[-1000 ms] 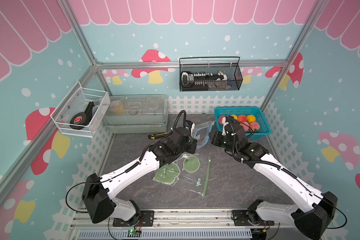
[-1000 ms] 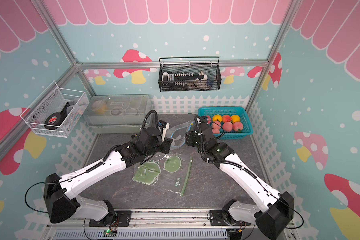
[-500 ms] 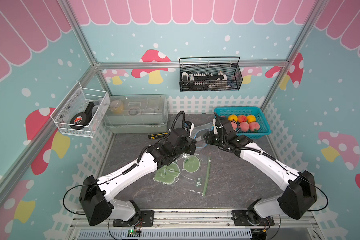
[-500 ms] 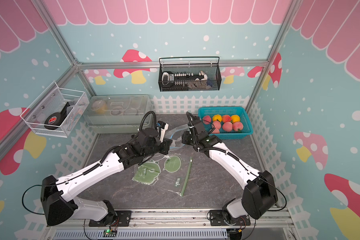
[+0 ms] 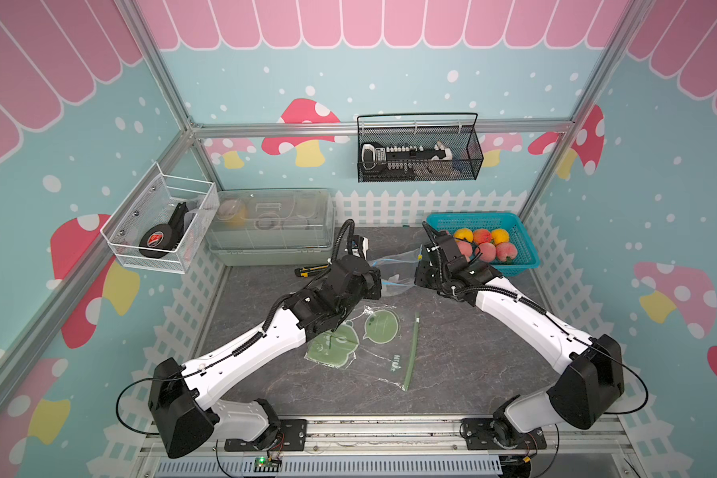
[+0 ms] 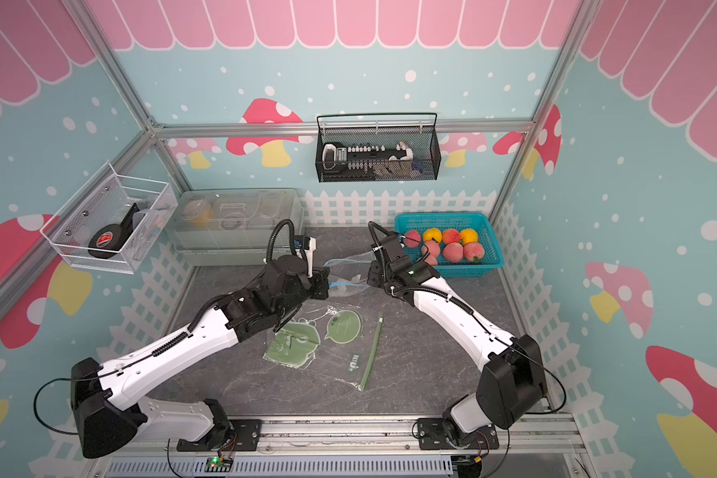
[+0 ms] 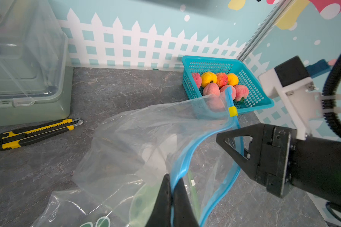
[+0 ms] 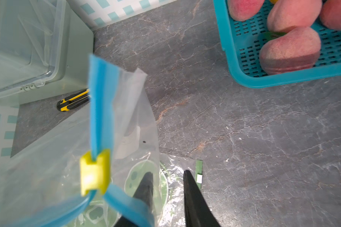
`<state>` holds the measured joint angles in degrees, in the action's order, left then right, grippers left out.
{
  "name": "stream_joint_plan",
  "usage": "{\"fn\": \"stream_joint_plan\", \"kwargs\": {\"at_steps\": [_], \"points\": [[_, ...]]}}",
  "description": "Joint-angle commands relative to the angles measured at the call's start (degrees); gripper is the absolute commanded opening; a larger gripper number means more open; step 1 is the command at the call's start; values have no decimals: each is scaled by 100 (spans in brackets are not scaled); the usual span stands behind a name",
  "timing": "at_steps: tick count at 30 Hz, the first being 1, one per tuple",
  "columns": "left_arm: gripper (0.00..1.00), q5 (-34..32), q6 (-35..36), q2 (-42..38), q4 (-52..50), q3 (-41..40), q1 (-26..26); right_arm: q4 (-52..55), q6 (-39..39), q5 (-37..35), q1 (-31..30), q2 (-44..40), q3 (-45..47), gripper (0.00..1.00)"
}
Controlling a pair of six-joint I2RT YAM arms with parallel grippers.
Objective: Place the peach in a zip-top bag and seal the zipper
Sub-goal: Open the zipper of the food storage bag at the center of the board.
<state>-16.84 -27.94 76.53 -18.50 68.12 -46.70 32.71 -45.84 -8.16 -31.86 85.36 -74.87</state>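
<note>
The left gripper [image 7: 172,198], pressed together, pinches the blue zipper rim [image 7: 187,157] of a clear zip-top bag [image 7: 138,141], holding its mouth up above the grey table [image 5: 452,351]; opposite, the right gripper [image 8: 167,186] stands with jaws apart at the far side of the mouth, near the yellow slider [image 8: 95,175], its contact with the rim unclear; the peaches [image 5: 487,250] lie among yellow fruit in the teal basket [image 5: 518,267] beside the right arm; a green-printed bag [image 5: 365,343] lies flat below.

Grey tabletop [image 5: 472,351]: printed bag [image 5: 361,343] under both jaws, basket [image 5: 518,269] by right gripper [image 8: 167,176], knife [image 5: 307,272] and box [image 5: 266,252] past left gripper [image 7: 172,182].
</note>
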Motion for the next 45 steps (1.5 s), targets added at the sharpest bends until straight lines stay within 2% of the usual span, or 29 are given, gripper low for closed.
{"fn": "stream_joint_plan", "kwargs": {"at_steps": [1, 3, 7, 9, 17, 21, 25, 28, 31, 35, 38, 45], "points": [[0, 469, -67, -17, 356, -103, -27, -373, 181, 573, 30, 128, -81, 31], [0, 782, -84, 53, 439, -100, -28, -661, 199, 941, 28, 207, -62, 37], [0, 1109, -285, 91, 762, -220, -24, -750, 76, 1182, 30, 429, -63, 42], [0, 1127, -379, 90, 915, -281, -24, -731, 69, 1185, 30, 489, -41, 39], [0, 540, -667, 293, 1184, -314, -24, -480, 497, 1260, 30, 459, -77, 22], [0, 427, -713, 397, 1300, -253, -26, -30, 741, 1032, 28, 504, -242, 21], [0, 462, -623, 419, 1249, -225, -26, -33, 1062, 904, 30, 289, -328, 25], [0, 506, -516, 413, 1008, -159, -24, -180, 1282, 877, 24, 17, -393, 41], [0, 500, -424, 389, 797, -134, -30, -378, 1409, 792, 53, -266, -350, 51], [0, 480, -362, 362, 607, -108, -26, -973, 1898, 1045, 73, -769, 25, 52], [0, 505, -318, 388, 500, -34, -25, -1007, 2105, 1249, 191, -1088, 124, 54], [0, 745, -243, 442, 360, 114, -24, -696, 2520, 1793, 1163, -1211, 169, 57]]}}
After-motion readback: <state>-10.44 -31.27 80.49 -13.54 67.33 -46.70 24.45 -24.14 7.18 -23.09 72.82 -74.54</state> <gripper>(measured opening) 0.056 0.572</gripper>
